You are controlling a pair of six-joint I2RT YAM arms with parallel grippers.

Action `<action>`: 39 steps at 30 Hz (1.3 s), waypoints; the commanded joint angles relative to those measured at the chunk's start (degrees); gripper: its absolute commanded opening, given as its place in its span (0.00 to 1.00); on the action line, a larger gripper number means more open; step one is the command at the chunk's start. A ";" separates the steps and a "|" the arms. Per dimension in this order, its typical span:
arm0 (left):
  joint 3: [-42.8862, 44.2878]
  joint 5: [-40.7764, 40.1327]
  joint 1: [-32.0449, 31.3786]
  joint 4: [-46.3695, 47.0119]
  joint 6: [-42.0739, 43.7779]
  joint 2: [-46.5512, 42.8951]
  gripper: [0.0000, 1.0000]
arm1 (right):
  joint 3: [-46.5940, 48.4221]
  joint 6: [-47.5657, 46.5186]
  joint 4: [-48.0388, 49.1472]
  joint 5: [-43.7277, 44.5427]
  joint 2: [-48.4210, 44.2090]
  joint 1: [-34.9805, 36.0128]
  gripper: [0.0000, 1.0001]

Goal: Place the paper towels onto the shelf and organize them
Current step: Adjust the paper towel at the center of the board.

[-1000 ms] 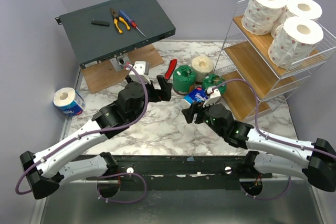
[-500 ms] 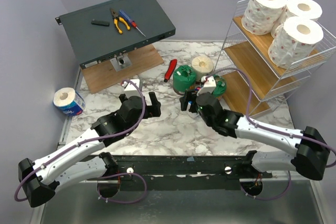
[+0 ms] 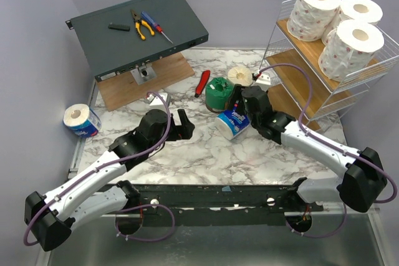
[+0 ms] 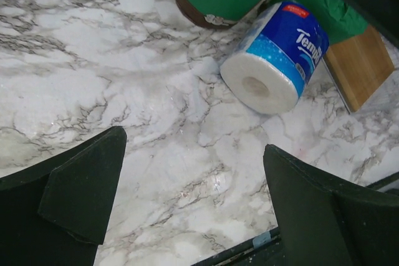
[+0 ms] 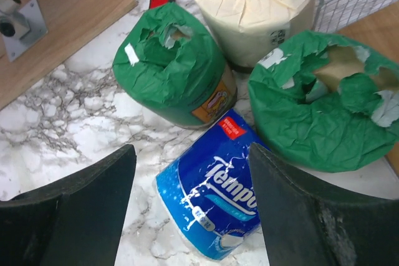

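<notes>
Left gripper (image 3: 186, 126) open and empty over the marble bench (image 3: 193, 154); beyond it the right gripper (image 5: 190, 169), spread and holding nothing, hangs above a blue roll (image 5: 212, 213) lying sideways, best pinched squarely across its wrapper, clear of the green rolls (image 5: 171, 73), then carried to the shelf (image 3: 294, 66) behind.

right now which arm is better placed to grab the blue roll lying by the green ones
Right. The right fingers, open, frame the blue roll in the wrist view, close above it. The left fingers, also open, sit farther off.
</notes>
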 commanded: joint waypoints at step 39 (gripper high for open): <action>-10.86 16.10 0.46 24.95 -9.09 5.37 0.93 | -15.76 2.51 10.71 -2.50 -1.12 -6.38 0.81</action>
